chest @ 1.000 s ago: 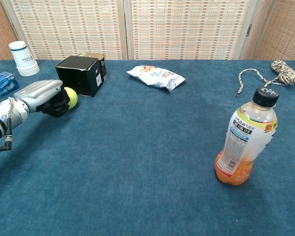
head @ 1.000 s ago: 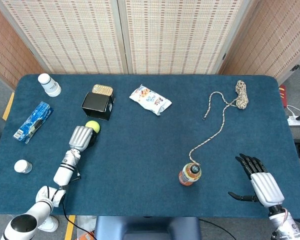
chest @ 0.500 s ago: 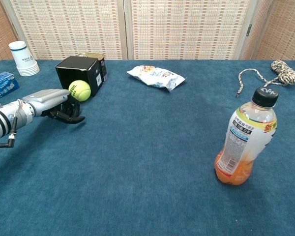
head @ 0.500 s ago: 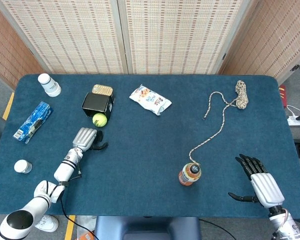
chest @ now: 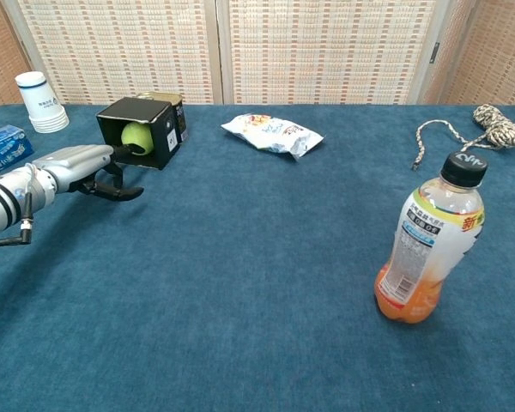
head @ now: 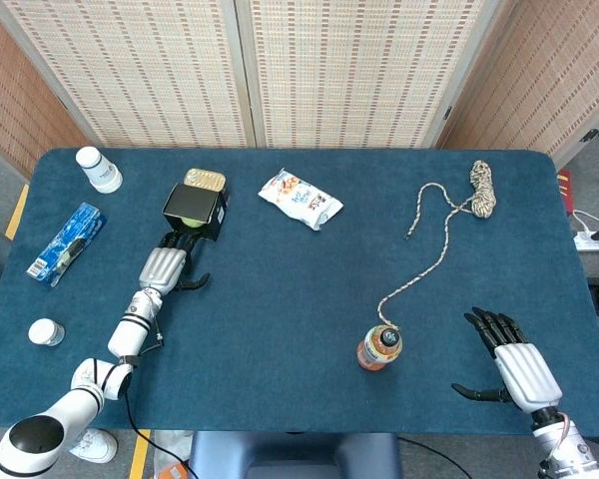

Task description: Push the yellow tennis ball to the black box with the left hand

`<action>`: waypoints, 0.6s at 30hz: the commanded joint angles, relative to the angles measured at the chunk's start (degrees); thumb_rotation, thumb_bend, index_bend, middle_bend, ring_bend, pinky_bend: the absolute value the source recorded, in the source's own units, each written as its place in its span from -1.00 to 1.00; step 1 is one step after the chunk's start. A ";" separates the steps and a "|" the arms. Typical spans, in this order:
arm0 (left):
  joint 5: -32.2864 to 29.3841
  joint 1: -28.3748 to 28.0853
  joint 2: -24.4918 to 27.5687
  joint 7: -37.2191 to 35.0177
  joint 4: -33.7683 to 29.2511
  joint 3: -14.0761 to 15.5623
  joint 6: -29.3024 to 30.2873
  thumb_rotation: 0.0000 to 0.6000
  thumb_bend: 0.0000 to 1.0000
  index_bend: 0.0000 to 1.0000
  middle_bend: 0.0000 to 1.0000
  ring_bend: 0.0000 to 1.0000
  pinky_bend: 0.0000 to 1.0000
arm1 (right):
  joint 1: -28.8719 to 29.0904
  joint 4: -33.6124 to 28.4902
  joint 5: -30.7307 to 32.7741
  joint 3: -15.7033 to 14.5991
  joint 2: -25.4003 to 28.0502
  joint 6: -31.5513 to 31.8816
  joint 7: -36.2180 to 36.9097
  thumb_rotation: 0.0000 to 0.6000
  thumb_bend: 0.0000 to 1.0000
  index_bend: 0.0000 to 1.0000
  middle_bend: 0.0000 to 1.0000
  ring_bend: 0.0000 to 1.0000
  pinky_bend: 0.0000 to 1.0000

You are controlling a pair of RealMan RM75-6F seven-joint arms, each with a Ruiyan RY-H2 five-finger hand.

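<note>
I see my left hand lying low, fingers spread at the box mouth; ball sits inside.

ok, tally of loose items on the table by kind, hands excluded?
Balls: 1, tennis ball
Boxes: 1, black box
Tins: 1
Snack packets: 2
Bottles: 1
Ropes: 1
Cup stacks: 1
Small white containers: 1
Total: 9
</note>
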 commanded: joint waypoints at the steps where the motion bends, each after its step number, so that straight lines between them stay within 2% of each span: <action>1: -0.61 -0.19 0.18 0.57 -0.34 -0.20 -0.91 -0.48 -0.45 -1.00 -1.00 -1.00 -1.00 | 0.10 0.03 0.23 0.03 0.02 -0.24 0.02 0.78 -1.00 -1.00 -1.00 -1.00 -1.00; 10: -0.81 0.48 1.55 1.88 -2.13 0.29 -0.65 -0.47 -0.45 -1.00 -1.00 -1.00 -1.00 | -0.10 0.11 -0.49 -0.22 0.18 0.51 0.56 0.78 -1.00 -1.00 -1.00 -1.00 -1.00; 18: -1.66 1.88 4.54 4.71 -6.63 0.29 0.25 -0.47 -0.45 -1.00 -1.00 -1.00 -1.00 | -0.54 0.37 -1.73 -0.64 0.34 1.74 1.31 0.78 -1.00 -1.00 -1.00 -1.00 -1.00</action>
